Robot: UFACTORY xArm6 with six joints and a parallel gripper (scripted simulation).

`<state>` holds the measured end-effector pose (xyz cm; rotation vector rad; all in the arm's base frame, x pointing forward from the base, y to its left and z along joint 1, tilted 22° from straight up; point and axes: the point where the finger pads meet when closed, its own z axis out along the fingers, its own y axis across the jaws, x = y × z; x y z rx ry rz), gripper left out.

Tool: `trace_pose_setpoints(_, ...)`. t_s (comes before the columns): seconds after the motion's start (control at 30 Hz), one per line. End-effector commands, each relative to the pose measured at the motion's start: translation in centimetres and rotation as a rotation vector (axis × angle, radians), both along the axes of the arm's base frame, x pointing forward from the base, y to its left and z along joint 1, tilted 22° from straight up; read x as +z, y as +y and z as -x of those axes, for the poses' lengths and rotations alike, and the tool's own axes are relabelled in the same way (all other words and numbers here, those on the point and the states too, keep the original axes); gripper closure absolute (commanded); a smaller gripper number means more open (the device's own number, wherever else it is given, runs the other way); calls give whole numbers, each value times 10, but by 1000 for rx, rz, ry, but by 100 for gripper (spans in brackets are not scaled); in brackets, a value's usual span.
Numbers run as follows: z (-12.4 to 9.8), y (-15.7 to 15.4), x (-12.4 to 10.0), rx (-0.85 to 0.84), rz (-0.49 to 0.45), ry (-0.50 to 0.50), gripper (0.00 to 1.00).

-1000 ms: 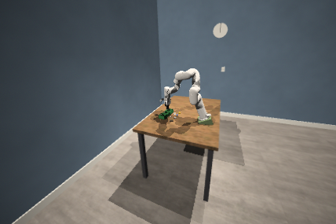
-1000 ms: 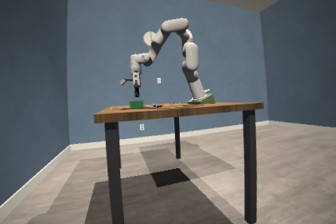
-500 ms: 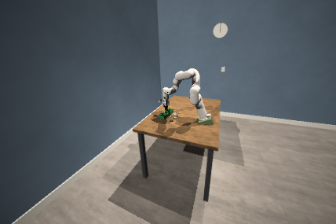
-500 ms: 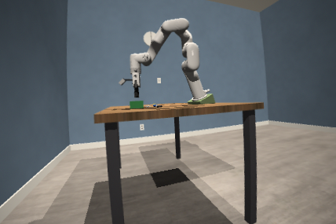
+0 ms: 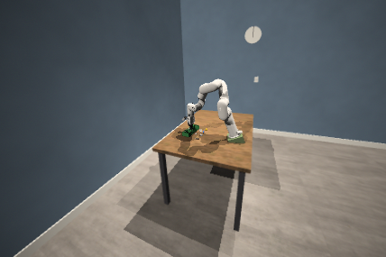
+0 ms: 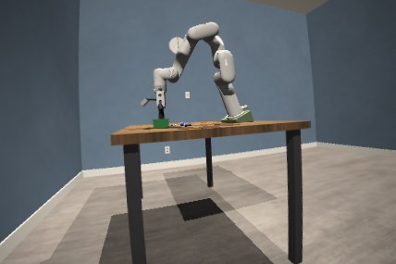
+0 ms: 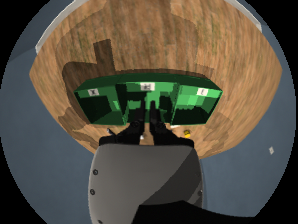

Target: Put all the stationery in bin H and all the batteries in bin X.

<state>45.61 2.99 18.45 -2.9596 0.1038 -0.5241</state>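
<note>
Well, pincer (image 5: 192, 127) (image 6: 161, 117) (image 7: 147, 107): nearly closed, empty.
Green bins (image 5: 187, 133) (image 6: 161, 123) (image 7: 150, 78): 3 angular boxes below pincer; paper-white labels show only in wrist view.

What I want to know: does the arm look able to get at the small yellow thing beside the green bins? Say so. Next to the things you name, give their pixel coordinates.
Probably yes: nothing visible covers the yellow thing (image 5: 206, 129) (image 7: 187, 134). But the gripper (image 5: 192, 126) (image 6: 161, 118) (image 7: 147, 107) is at the middle of the green bins (image 5: 188, 133) (image 6: 161, 123) (image 7: 147, 78), so it should clear their walls first.
</note>
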Motion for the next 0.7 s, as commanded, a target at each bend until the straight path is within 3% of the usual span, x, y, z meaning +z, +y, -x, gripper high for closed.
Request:
trace_pose_setpoints(0.0, -6, 2, -11, 0, 0, -4, 93)
trace_pose_setpoints(0.67, -9, 3, -19, 0, -1, -4, 93)
